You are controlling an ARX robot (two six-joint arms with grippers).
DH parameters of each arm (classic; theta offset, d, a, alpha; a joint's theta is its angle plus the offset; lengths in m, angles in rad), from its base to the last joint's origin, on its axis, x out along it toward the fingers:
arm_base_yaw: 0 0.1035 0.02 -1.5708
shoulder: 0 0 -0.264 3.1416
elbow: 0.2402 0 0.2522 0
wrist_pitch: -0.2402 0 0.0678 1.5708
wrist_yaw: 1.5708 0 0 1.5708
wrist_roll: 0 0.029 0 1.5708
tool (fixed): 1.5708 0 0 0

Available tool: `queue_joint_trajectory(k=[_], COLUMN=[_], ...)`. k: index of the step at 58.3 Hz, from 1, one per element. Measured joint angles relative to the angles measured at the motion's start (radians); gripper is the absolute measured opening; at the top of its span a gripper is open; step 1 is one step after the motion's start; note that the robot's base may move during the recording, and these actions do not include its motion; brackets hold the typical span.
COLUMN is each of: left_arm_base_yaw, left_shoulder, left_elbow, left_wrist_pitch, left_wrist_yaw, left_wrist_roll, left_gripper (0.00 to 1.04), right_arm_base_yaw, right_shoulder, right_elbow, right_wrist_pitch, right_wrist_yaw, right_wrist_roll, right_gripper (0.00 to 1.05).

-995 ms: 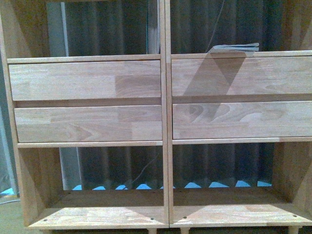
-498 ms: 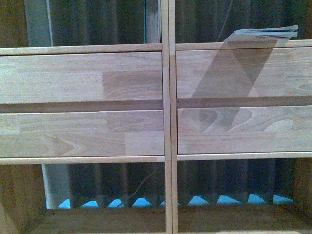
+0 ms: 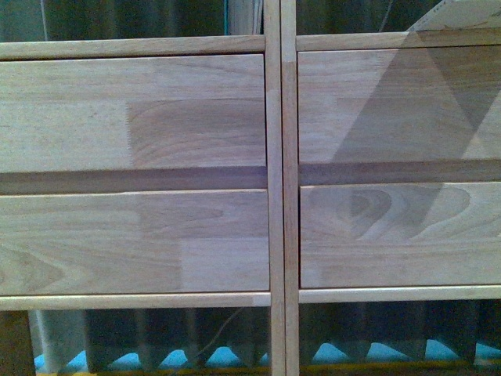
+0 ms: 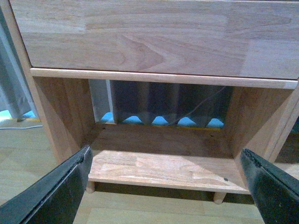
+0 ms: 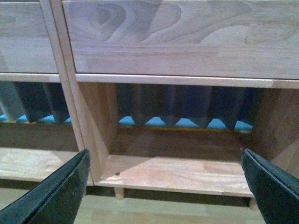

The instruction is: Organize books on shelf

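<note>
Dead ahead of you, front view: tall light natural-wood shelving unit (image 3: 274, 188) fills frame, with four plain drawer fronts (image 3: 133, 110) around centre upright. At 1 o'clock, pale book (image 3: 463, 14) rests on board above upper right drawer, mostly cropped, cover unreadable. Left gripper (image 4: 166, 153): black fingers (image 4: 60, 191) spread wide, empty, facing left bottom compartment (image 4: 159, 163). Right gripper (image 5: 164, 154): likewise spread, empty, facing right bottom compartment (image 5: 177, 172). Dark pleated curtain (image 5: 187, 100) shows through open back.
</note>
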Motion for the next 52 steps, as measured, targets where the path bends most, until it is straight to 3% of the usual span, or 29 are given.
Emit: queue_joint_trajectory(k=[46, 47, 52], left_arm_base_yaw=[0.000, 0.000, 0.000], left_shoulder=[0.000, 0.000, 0.000], left_elbow=[0.000, 0.000, 0.000], left_wrist_pitch=[0.000, 0.000, 0.000], left_wrist_yaw=[0.000, -0.001, 0.000], left_wrist_roll=[0.000, 0.000, 0.001], left_gripper=[0.97, 0.97, 0.97], right_arm_base_yaw=[0.000, -0.003, -0.093], right_shoulder=[0.000, 0.001, 0.087], right_elbow=[0.000, 0.000, 0.012], right_wrist_pitch=[0.000, 0.001, 0.090], right_wrist_yaw=[-0.001, -0.013, -0.271], right_wrist_roll=[0.000, 0.011, 0.213], right_gripper=[0.98, 0.98, 0.98])
